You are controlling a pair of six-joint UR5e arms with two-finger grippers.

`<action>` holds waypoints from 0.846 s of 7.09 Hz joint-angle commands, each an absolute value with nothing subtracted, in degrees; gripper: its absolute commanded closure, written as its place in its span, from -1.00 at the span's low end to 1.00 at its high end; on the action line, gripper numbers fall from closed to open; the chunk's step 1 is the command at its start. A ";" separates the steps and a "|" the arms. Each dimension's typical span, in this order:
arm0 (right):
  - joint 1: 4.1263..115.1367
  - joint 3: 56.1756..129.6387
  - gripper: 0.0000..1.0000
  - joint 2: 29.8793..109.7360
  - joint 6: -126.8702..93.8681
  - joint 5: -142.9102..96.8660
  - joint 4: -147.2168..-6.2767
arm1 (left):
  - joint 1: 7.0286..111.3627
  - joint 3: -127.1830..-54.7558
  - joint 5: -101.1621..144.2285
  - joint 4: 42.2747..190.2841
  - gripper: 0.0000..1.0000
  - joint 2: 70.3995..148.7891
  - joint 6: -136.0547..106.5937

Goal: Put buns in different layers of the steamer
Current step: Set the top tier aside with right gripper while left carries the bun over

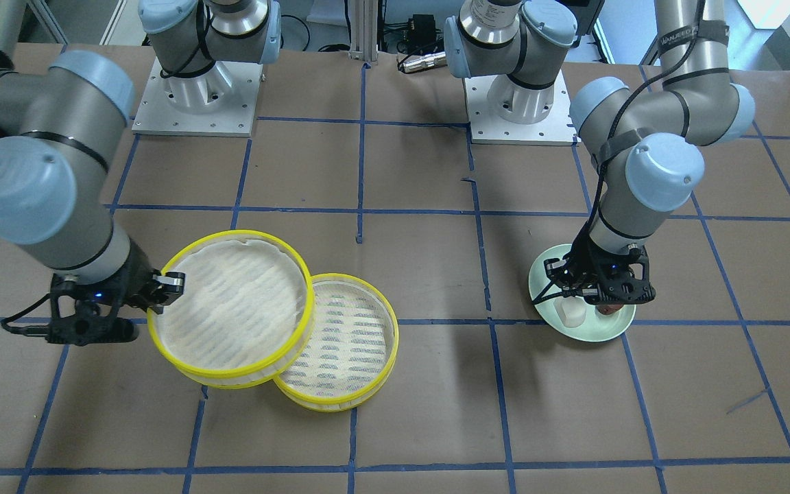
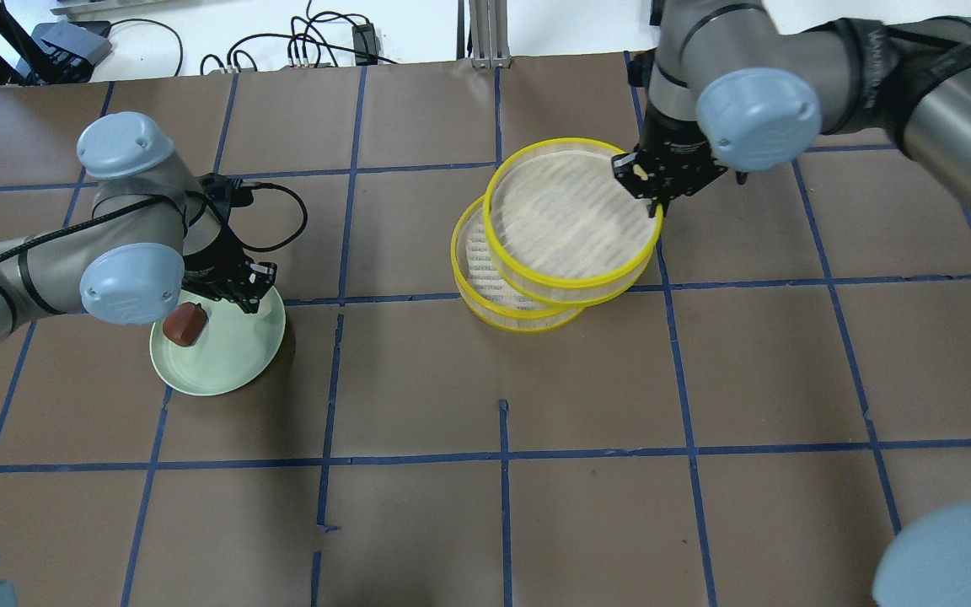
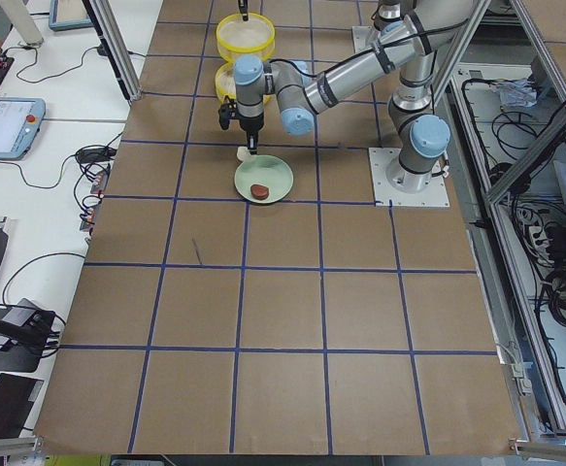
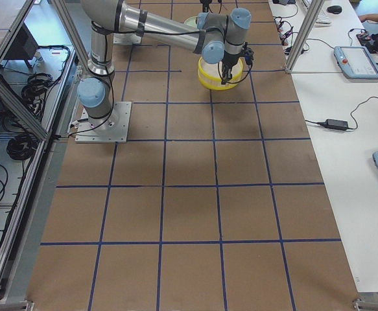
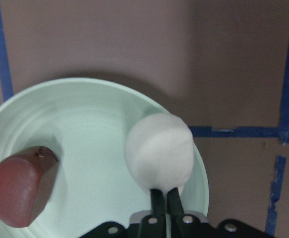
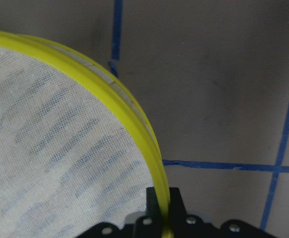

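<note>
Left wrist-mounted: white bun [image 5: 158, 151] is held in left gripper's fingertips; right gripper [image 6: 163, 198] pinches upper tray [image 6: 129, 106]

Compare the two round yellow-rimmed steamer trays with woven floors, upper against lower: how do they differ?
The upper yellow-rimmed tray is clamped at its rim by the right gripper; the lower tray is ungripped. The upper one sits above, shifted sideways; the lower lies flat on the table. The upper's floor looks paler; the lower's slats show plainly. Both are round, shallow and empty.
</note>
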State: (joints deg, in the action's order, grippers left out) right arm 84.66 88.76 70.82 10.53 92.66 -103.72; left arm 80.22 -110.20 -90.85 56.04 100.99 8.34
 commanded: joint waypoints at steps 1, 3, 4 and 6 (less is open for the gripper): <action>77.37 88.86 0.71 68.66 22.82 97.71 -105.71 | 85.92 -107.24 -83.81 57.66 0.97 98.26 -0.30; 75.06 89.12 0.68 67.41 25.93 97.65 -106.44 | 98.20 -104.00 -83.58 55.64 0.97 100.27 -12.41; 75.06 89.12 0.67 67.33 25.75 97.65 -106.44 | 102.96 -101.54 -83.50 50.33 0.97 104.11 -17.35; 75.06 89.21 0.65 67.32 25.66 97.56 -106.35 | 107.30 -99.67 -81.92 40.21 0.96 112.81 -21.96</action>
